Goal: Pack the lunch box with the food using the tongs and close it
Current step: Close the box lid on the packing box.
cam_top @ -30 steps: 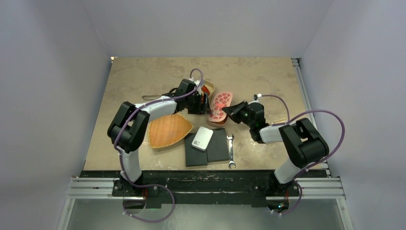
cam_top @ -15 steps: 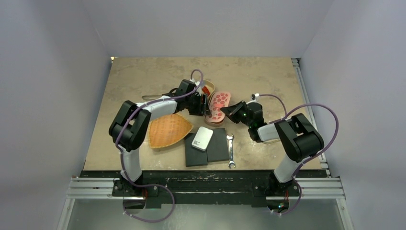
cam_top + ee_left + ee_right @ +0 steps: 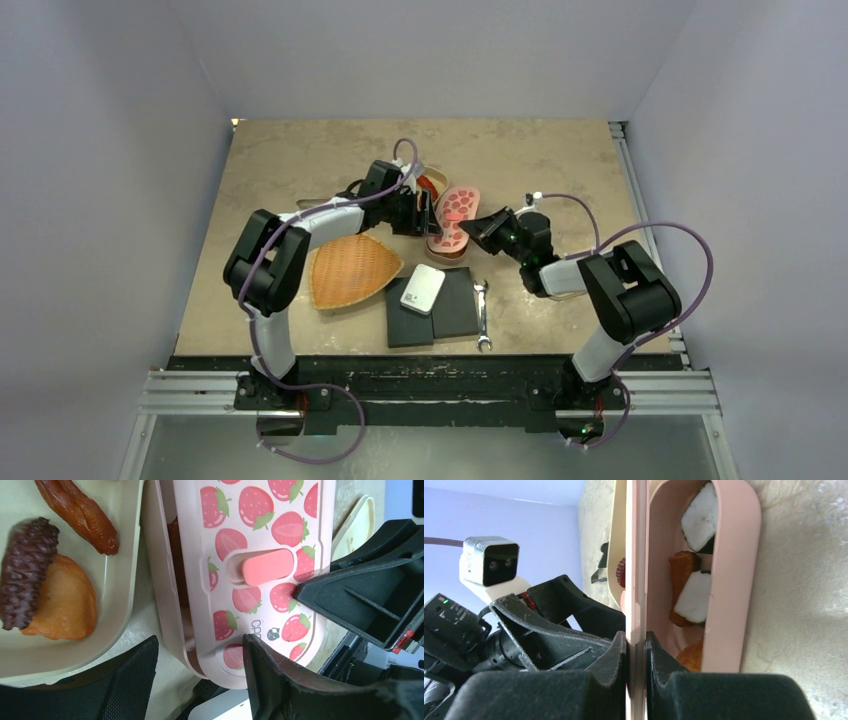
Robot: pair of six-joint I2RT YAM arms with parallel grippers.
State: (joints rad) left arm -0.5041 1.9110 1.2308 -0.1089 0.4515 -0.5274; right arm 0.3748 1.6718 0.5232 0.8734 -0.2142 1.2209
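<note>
**Box** (image 3: 729,580); pink, oval, mid-table between the two claws; holds white-and-black pieces (image 3: 698,511) and orange pieces (image 3: 681,567).

**Lid** (image 3: 235,535); strawberry print with a pink latch (image 3: 267,566); lies over the box but tilted, one long side raised, so the inside shows along that side.

**Right claw** (image 3: 636,647); clamped on the lid's thin edge, fingers almost together.

**Left claw** (image 3: 200,680); jaws apart over the box's near end; no pinch visible.

**Tray** (image 3: 125,580); cream, just beside the box; three items in it; a dark knobbly piece (image 3: 25,570) touching an orange wedge (image 3: 65,600); a red-brown strip (image 3: 80,510) apart from both.

**Tongs** (image 3: 312,204); probably the slim grey strip on the table behind the left forearm; in neither claw.

**Sundries**; basket (image 3: 350,270); wrench (image 3: 482,315); two black pads (image 3: 455,310); white pack (image 3: 423,288) lying on the left pad.

**Step, as judged**; lid being seated on the box; packing looks incomplete, since food lies in the tray.

**Hazards, as judged**:
- the thin edge-grip may let the lid pivot or slip, so that it lands skewed.
- the box, not held, may slide under a sideways push.
- a tall piece inside may prop the lid and stop the latch.
- the claws stand close together; a small misjudged move could knock them.
- closing now would shut out the tray's three items.
</note>
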